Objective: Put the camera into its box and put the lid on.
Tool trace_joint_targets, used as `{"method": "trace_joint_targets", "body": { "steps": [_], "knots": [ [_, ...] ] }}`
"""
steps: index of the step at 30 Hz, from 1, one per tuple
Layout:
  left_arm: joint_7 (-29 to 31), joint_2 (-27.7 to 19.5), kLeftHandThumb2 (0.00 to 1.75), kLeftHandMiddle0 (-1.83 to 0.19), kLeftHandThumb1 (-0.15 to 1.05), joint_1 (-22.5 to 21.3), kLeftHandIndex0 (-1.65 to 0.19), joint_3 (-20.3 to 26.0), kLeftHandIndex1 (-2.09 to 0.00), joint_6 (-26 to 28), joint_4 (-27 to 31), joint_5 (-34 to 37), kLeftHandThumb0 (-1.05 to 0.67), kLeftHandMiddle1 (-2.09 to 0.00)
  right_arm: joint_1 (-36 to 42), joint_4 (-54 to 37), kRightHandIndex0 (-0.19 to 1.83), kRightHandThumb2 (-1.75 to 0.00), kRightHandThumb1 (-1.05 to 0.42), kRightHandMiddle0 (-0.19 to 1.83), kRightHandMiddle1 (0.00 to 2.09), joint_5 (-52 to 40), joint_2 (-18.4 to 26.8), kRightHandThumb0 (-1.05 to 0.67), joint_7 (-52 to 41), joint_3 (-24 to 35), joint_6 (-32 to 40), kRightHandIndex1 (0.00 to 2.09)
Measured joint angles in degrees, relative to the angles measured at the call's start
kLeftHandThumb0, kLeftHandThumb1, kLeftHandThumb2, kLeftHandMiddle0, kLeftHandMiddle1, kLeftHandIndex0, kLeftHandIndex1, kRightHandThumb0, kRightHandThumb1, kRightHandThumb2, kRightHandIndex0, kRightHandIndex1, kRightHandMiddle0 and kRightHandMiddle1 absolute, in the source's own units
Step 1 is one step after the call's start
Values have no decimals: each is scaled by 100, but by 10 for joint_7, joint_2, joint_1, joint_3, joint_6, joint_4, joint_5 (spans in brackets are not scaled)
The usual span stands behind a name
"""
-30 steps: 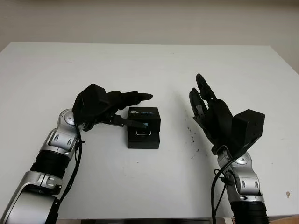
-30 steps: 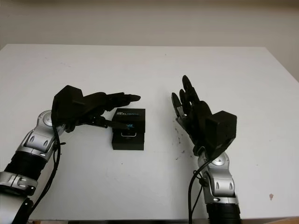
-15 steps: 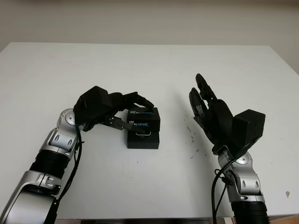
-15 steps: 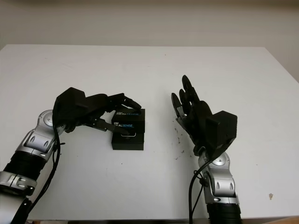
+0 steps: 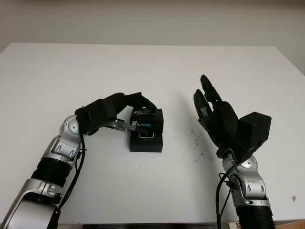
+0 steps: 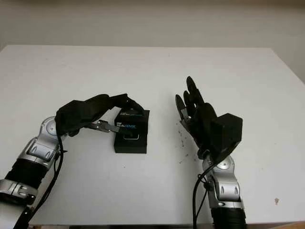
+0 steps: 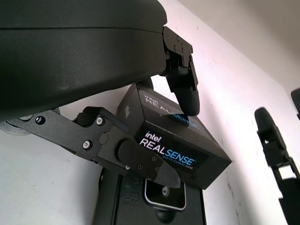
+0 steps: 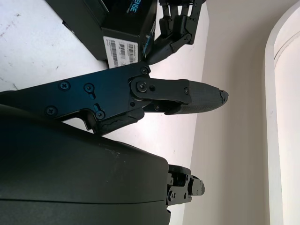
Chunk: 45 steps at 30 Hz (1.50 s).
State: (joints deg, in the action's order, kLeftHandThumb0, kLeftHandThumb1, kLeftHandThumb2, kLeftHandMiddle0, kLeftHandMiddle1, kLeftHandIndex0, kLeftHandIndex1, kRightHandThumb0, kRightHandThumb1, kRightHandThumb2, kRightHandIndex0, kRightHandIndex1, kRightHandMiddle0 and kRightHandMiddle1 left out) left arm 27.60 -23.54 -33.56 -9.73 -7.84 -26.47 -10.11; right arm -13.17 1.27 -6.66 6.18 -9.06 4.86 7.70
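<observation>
Black plastic filled the near ground: my right hand [image 5: 217, 117] stood raised above the white table [image 5: 157, 186] on my right side, open and holding nothing, well apart from the work. Just left of it, near the table's middle, the box [image 5: 146, 142] lay flat, and in the left wrist view I could see the camera [image 7: 164, 193] seated in its open tray, the light-rimmed face turned up. Over the far part of that tray my left hand [image 5: 136, 112] held the lid [image 5: 147, 120], a black sleeve printed with the RealSense name, my fingers [image 7: 185, 89] pressing its top and my thumb [image 7: 126, 152] clamped against its near side. Tilted, the lid covered only the far end of the box, with the near end of the tray and the camera still uncovered. Beyond them lay bare table up to the pale wall [image 5: 152, 21].
</observation>
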Motion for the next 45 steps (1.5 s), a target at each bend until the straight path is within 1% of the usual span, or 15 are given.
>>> {"method": "trace_joint_targets", "body": {
  "steps": [5, 14, 18, 20, 24, 30, 34, 40, 45],
  "knots": [
    [-26, 11, 5, -39, 102, 11, -31, 14, -135, -6, 1, 11, -22, -154, 1, -2, -2, -44, -105, -2, 5, 0, 0, -66, 2, 0, 8, 5],
    [-42, 17, 5, -39, 102, 16, -29, 25, -137, -11, 1, 21, -24, -153, 1, -2, -1, -43, -105, -1, 5, -2, 0, -67, 3, 0, 14, 5],
    [-46, 19, 5, -38, 102, 23, -28, 35, -137, -8, 15, 33, -25, -153, 1, -2, -1, -42, -105, -1, 5, -2, 0, -68, 3, 0, 14, 6],
    [-45, 19, 6, -34, 103, 29, -27, 44, -138, 3, 40, 46, -23, -154, 1, -2, -1, -42, -105, -1, 5, -3, 0, -67, 3, 0, 14, 5],
    [-41, 19, 6, -35, 103, 46, -27, 63, -138, 40, 117, 78, -20, -151, 3, -3, -1, -42, -105, -1, 6, -3, 0, -67, 3, -1, 14, 6],
    [-41, 13, 6, -37, 104, 68, -27, 80, -134, 46, 203, 89, -21, -153, 4, -3, -2, -41, -105, -1, 5, -6, -1, -68, 3, -1, 16, 5],
    [-40, 13, 6, -36, 105, 83, -28, 84, -135, 75, 250, 96, -19, -153, 4, -3, -1, -41, -105, -1, 5, -5, -1, -68, 3, -1, 16, 6],
    [-30, 13, 7, -35, 105, 92, -27, 90, -136, 96, 304, 120, -17, -152, 4, -3, -2, -41, -105, -1, 5, -10, -2, -67, 0, -2, 17, 5],
    [-28, 13, 8, -31, 105, 100, -23, 99, -139, 107, 322, 135, -18, -154, 4, -3, -2, -43, -105, -1, 5, -10, -2, -66, -6, -3, 16, 5]
  ]
}}
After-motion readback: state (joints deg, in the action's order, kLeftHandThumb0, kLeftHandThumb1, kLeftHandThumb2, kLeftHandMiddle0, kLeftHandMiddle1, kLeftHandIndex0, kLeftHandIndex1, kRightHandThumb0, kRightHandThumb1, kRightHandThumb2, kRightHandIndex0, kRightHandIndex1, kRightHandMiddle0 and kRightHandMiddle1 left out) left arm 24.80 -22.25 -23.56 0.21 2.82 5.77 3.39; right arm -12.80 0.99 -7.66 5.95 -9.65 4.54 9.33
